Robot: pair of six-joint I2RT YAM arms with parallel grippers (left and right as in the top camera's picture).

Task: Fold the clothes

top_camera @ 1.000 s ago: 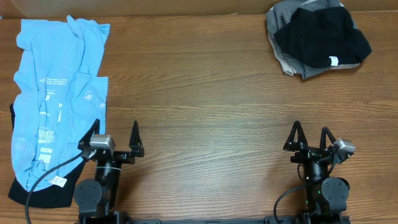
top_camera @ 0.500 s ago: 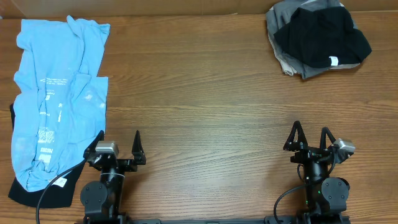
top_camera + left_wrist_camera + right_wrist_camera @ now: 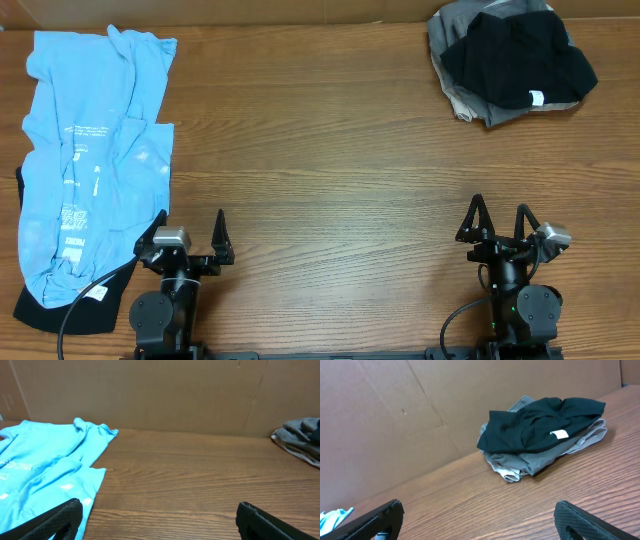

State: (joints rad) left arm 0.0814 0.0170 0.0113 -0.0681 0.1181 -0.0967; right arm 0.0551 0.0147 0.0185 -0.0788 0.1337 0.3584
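Note:
A light blue shirt (image 3: 95, 150) lies spread and rumpled along the table's left side, over a black garment (image 3: 70, 315) whose edge shows at the front left. It also shows in the left wrist view (image 3: 45, 470). A folded stack with a black garment (image 3: 515, 60) on a grey one (image 3: 455, 95) sits at the back right, also in the right wrist view (image 3: 540, 427). My left gripper (image 3: 190, 232) is open and empty at the front left, just right of the blue shirt. My right gripper (image 3: 497, 222) is open and empty at the front right.
A brown cardboard wall (image 3: 160, 395) runs along the table's far edge. Bare wooden tabletop (image 3: 320, 170) lies between the two clothing piles. A black cable (image 3: 85, 290) runs from the left arm over the clothes at the front left.
The left arm moved down slightly between one second and half a second ago, then stayed still. The right arm and the clothes have not moved.

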